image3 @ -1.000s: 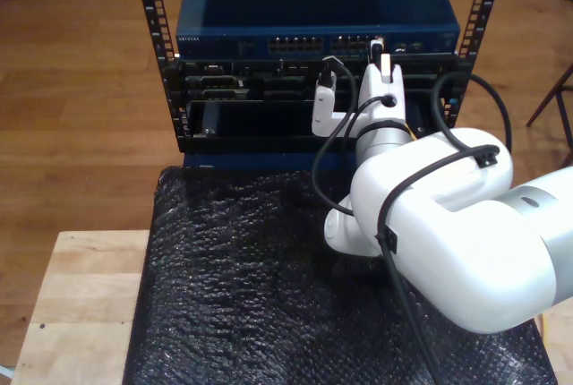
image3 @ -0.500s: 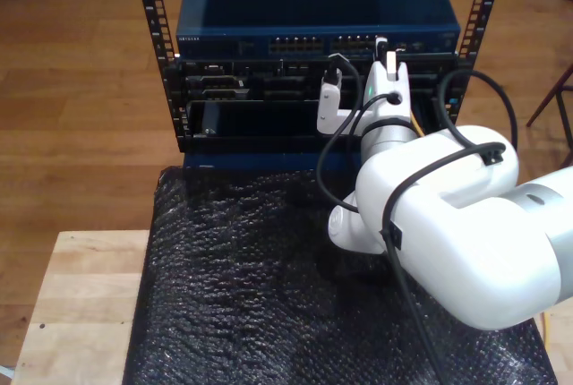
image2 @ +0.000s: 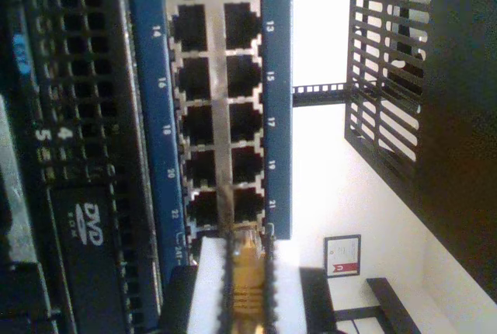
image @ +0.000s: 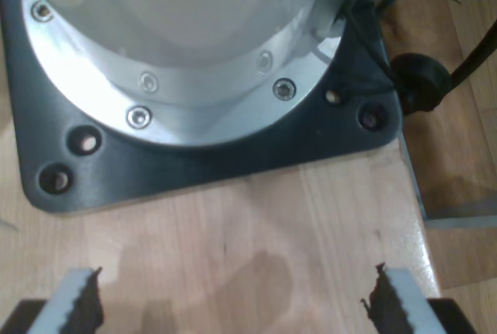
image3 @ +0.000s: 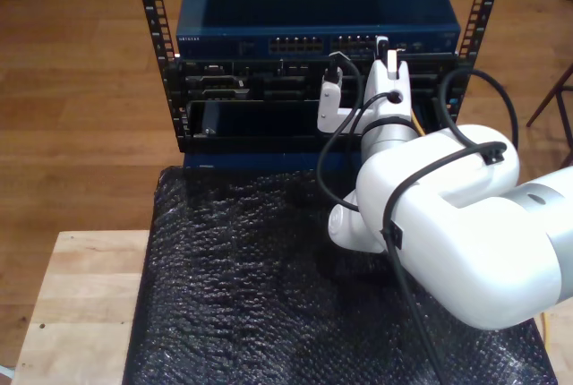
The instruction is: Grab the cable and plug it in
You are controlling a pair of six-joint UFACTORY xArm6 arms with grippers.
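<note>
Warm, even room light in the exterior view. My second wrist view blows out white at 2 o'clock; my first wrist view is soft, with faint shadows on wood.

Exterior view: mounted high behind the arm [image3: 448, 233], looking down and forward over the black mat [image3: 242, 286] on the counter [image3: 81, 304] toward the rack [image3: 313, 89]. Mid distance.

First wrist view: faces straight down, close, at an arm base plate [image: 210, 163] bolted to the counter.

Second wrist view: rolled sideways, very near the blue switch [image2: 276, 116] and its ports [image2: 213, 109]. It shares this port panel [image3: 345, 45] with the exterior view.
</note>
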